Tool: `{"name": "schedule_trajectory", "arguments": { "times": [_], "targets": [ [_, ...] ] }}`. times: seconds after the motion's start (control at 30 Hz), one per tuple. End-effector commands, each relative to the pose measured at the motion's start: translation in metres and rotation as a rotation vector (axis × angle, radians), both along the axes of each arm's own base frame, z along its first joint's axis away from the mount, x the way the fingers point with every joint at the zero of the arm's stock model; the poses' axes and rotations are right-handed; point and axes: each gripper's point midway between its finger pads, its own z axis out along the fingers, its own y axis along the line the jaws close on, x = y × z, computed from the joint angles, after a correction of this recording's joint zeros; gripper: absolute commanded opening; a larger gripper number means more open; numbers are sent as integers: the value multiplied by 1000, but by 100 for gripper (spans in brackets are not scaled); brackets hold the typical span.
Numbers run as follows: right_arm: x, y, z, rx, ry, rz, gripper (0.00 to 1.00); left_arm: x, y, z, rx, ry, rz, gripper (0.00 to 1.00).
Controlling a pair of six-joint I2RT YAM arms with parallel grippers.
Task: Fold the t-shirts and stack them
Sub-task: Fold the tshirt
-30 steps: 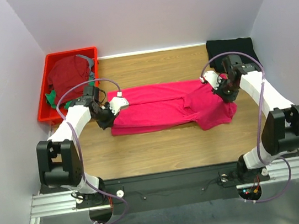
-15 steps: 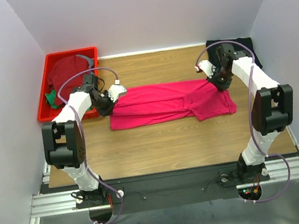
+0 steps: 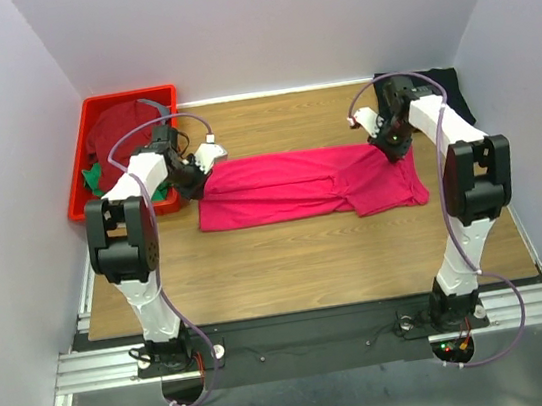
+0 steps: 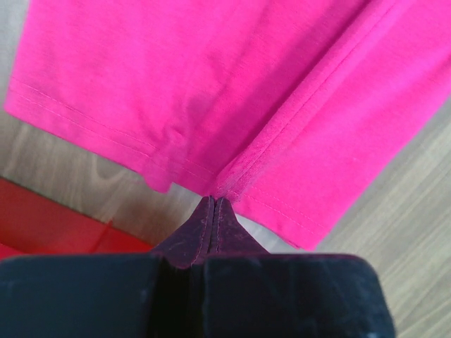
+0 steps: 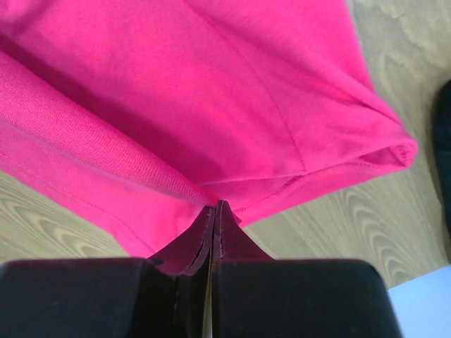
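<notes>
The bright pink-red t-shirt (image 3: 299,187) is lying stretched lengthways across the middle of the wooden table (image 3: 291,271), and both arms are pinching a fold partway between its far and near edges. The left gripper (image 4: 213,202) is pressing its fingers tight together on a hem fold at the left end, and the right gripper (image 5: 215,206) is doing likewise at the right end. A black t-shirt (image 3: 425,88) is sitting in the far right corner, while a dark red t-shirt (image 3: 122,131) and a green t-shirt (image 3: 94,177) are lying in the red bin (image 3: 125,95) on the far left.
</notes>
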Motion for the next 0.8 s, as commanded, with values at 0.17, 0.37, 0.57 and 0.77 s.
{"name": "schedule_trajectory", "arguments": {
  "times": [0.17,0.37,0.57,0.77],
  "targets": [
    [33,-9,27,22,-94,-1,1,20,2,18,-30,-30,29,0],
    [41,-7,10,35,-53,12,1,30,4,9,-21,-18,56,0],
    [46,-8,-4,35,-24,-13,27,34,10,-4,12,5,103,10],
    [50,-28,23,72,-66,-171,74,34,10,23,-7,-36,135,48]
  ]
}}
